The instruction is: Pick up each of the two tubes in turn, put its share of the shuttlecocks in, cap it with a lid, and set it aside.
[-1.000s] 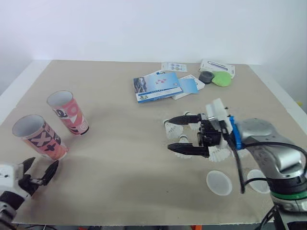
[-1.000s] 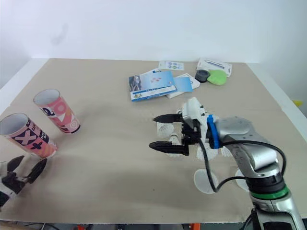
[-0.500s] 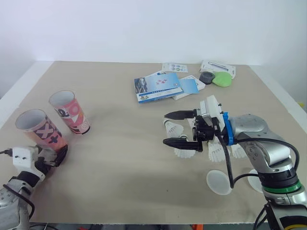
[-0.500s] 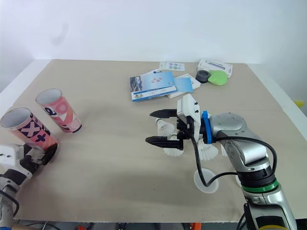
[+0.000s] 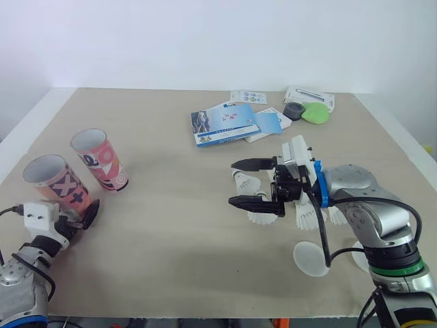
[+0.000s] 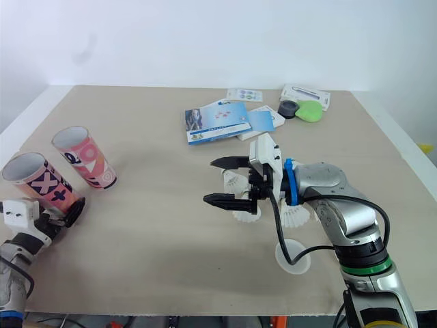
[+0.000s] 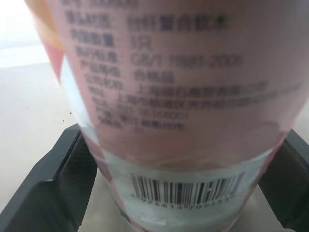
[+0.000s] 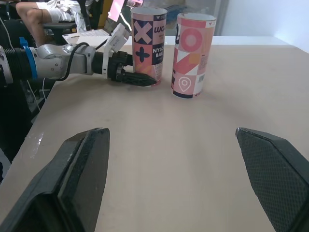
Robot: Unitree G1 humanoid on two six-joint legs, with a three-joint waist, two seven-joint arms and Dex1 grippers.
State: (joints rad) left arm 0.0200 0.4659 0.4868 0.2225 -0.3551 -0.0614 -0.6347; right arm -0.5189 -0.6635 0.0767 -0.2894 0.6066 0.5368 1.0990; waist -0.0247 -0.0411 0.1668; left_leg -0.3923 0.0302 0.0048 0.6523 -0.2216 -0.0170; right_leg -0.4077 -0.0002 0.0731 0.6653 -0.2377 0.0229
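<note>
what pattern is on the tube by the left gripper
The pink cardboard tube carries navy blocks, a big X and a plus sign; clearest in right wrist view.

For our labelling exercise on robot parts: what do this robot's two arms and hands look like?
Right arm: rounded silver-grey casing, a blue ring near the wrist, a green ring lower down, a looping black cable, and a white block behind the right hand, which has two black pointed fingers. Left hand: black, with a white block, grey casing and a black cable behind it.

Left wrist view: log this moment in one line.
left pincer: at cross-print tube base | right pincer: open over shuttlecocks | lids: on table
</note>
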